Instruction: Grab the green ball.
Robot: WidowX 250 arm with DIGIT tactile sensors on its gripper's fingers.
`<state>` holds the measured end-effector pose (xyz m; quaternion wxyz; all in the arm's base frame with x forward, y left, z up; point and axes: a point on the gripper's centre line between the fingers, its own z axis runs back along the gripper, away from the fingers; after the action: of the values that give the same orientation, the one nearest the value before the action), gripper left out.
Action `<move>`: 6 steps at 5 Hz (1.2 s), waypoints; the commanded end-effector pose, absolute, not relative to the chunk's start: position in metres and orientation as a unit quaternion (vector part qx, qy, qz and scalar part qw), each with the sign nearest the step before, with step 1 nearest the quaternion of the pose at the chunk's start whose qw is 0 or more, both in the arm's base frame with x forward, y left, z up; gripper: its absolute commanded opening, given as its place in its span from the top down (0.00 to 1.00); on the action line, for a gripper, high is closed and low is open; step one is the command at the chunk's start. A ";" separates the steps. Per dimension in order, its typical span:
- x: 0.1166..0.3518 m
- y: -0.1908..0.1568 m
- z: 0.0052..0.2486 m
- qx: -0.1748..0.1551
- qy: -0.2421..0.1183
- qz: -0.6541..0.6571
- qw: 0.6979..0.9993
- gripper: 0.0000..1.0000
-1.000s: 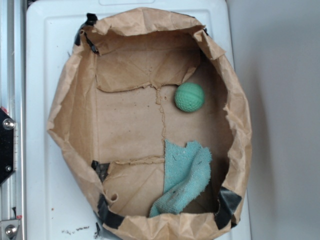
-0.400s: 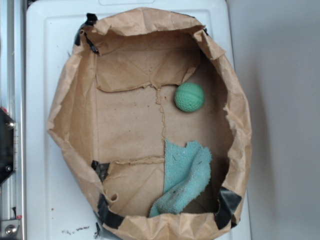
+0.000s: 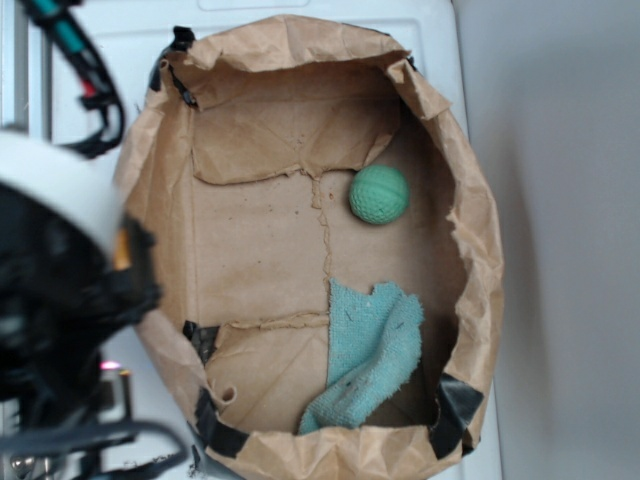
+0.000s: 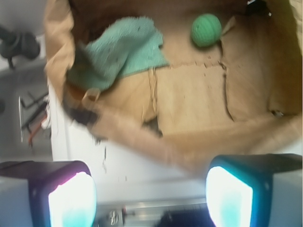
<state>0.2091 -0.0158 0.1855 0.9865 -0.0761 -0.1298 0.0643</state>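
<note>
The robot arm [image 3: 60, 290] has now entered from the left, its gripper [image 4: 151, 198] with fingers spread apart and holding nothing, so the approach to the green ball [image 3: 379, 194] begins.

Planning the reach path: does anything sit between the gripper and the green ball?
Yes. The gripper, fingers apart, hovers outside the paper bag, so the bag's near wall lies between it and the green ball. The bag's top is open. The teal cloth lies off to one side of the ball, apart from it.
</note>
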 end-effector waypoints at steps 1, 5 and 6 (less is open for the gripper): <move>0.262 -0.004 0.171 -0.074 -0.172 0.101 0.977 0.00; 0.329 0.017 0.133 -0.019 -0.185 0.163 0.969 0.00; 0.329 0.017 0.133 -0.019 -0.185 0.163 0.969 0.00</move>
<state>0.3202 0.0134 0.1138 0.9738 -0.0167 -0.1573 0.1634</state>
